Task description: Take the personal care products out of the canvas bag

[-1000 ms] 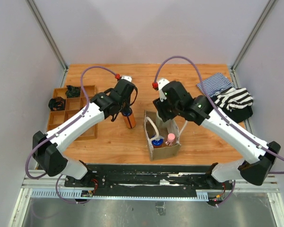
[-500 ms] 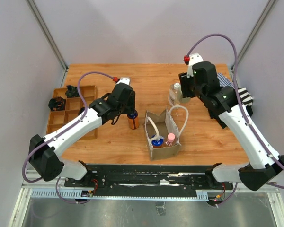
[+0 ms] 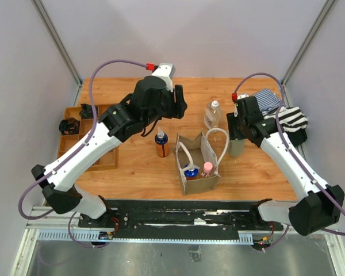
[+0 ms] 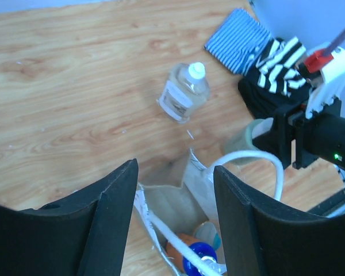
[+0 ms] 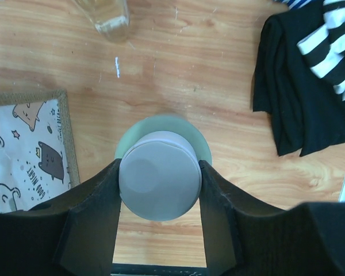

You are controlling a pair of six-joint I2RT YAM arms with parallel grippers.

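nearest, at the lower centre of the top view, the canvas bag (image 3: pixel 200 179) stands open on the tabletop (image 3: pixel 132 167) with an orange blue-topped bottle (image 3: pixel 190 171) and a pink-capped bottle (image 3: pixel 207 168) inside. the bag looks light, so catching its white handle (image 3: pixel 226 145) would probably tip or drag it. just right of the bag, the right fingers (image 5: pixel 218 213) are closed on the wide white cap of the cream bottle (image 5: pixel 160 183). i cannot tell whether its base is on the wood, and a release from too high could topple it toward the bag or the clear bottle (image 3: pixel 213 115) beyond. left of the bag a second orange bottle (image 3: pixel 161 144) stands free, and a low sweep of the left arm could knock it over. farther back, at upper centre, the left fingers (image 4: pixel 112 221) are spread wide and hold nothing.
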